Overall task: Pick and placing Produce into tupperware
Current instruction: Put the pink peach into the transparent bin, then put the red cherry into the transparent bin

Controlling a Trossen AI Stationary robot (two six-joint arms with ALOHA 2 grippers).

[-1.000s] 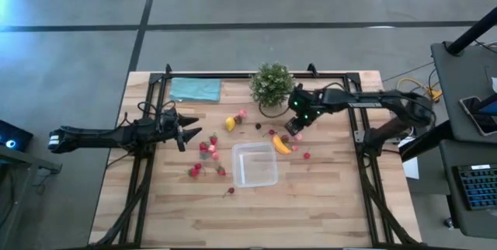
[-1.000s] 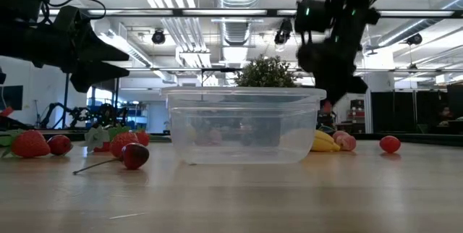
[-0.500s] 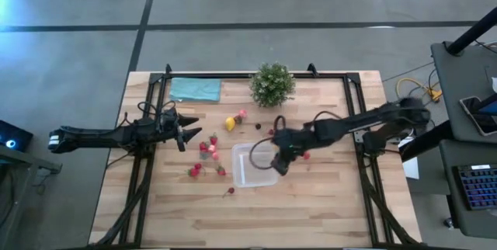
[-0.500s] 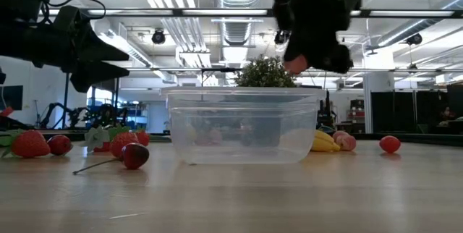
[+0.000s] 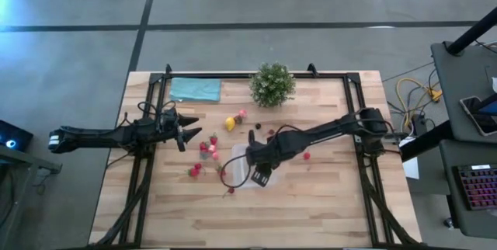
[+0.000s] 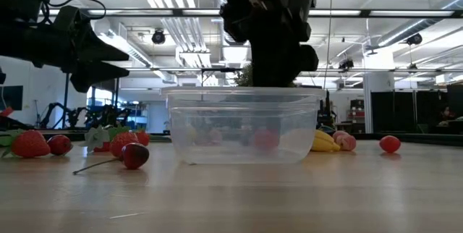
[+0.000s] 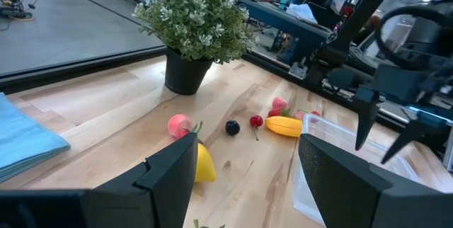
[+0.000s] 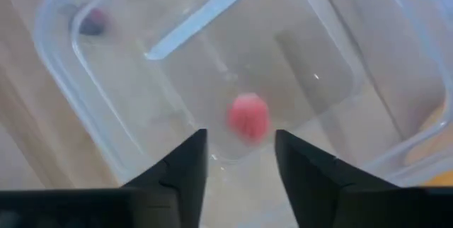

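Observation:
The clear tupperware [image 5: 235, 174] stands mid-table. My right gripper [image 8: 241, 143] hangs over it, open and pointing down, its fingers touching nothing. A pink-red fruit [image 8: 248, 117] is inside the tupperware [image 6: 242, 126], below the fingers; in the low view this fruit [image 6: 265, 139] shows through the front wall. Strawberries [image 5: 208, 147], a lemon [image 5: 230, 123] and a banana [image 7: 283, 126] lie on the wood around it. My left gripper [image 5: 185, 133] waits open near the table's left side, just short of the strawberries.
A potted plant [image 5: 272, 85] and a teal cloth [image 5: 194, 89] stand at the far edge. A cherry with a stem [image 6: 134, 155] lies near the tupperware's left front. A red berry [image 5: 307, 155] lies to its right. Bare wood stretches along the near edge.
My right gripper has swung from beside the plant toward the table's near left, ending over the tupperware. It carried a pink-red fruit at its fingertips, then opened and let it go. The fruit is now inside the tupperware.

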